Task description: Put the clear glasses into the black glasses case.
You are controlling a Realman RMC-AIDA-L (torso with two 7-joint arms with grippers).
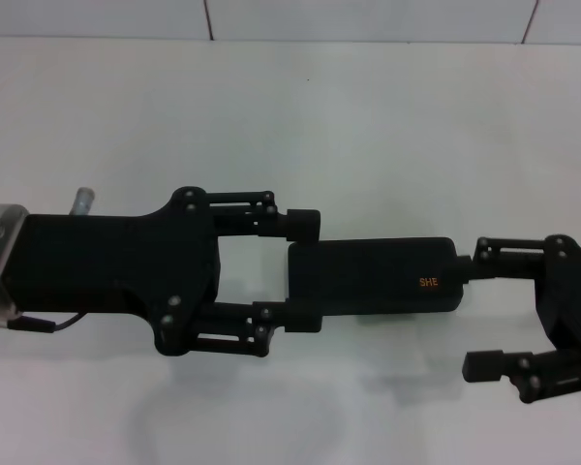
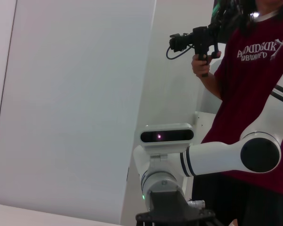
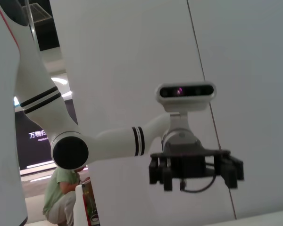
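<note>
High above the black glasses case at its left end, your left gripper has its jaws open across the case's width, one finger over the far edge and one over the near edge, while the case lies on the white table. There is no grip on the case, which leaves the lid face and the right end free for the other arm. The lid faces up and reads as closed, with the orange lettering showing near the right end.

Your right gripper sits above the case's right end with its jaws apart. Its far finger is well above the end of the case; the near finger hangs well clear toward you. You look set either to steady that end or to work the lid, though which one is only a guess.

Note that the clear glasses do not show in any view. They may be inside the closed case already, or simply out of sight; you cannot tell from here.

From the right wrist view you see the left gripper from in front, and the left wrist view shows a person holding a camera beyond the right arm.
</note>
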